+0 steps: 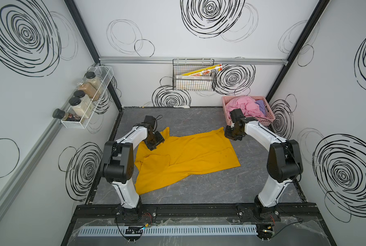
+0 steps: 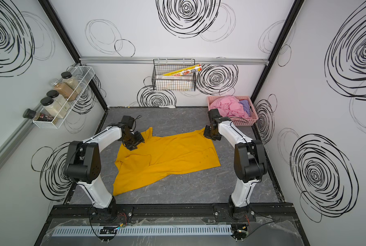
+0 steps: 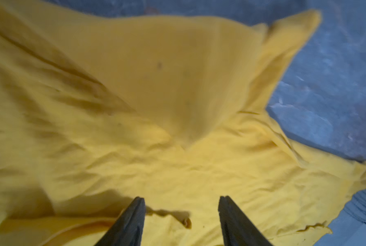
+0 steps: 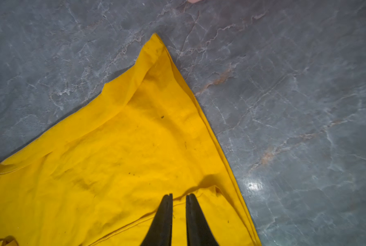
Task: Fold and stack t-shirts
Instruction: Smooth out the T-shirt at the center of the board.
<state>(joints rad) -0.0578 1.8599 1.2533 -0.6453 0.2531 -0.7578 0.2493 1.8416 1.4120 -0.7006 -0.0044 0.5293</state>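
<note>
In both top views the rumpled mustard-yellow cotton t-shirt lay spread on the grey marbled tabletop. The left tool was over its left end and the right tool at its far right corner.

The left wrist view showed the left tool gaping wide, empty above the cloth.

The right wrist view showed the right tool barely parted, gripping nothing. Closing from here might pinch one layer only and drag the shirt askew.
</note>
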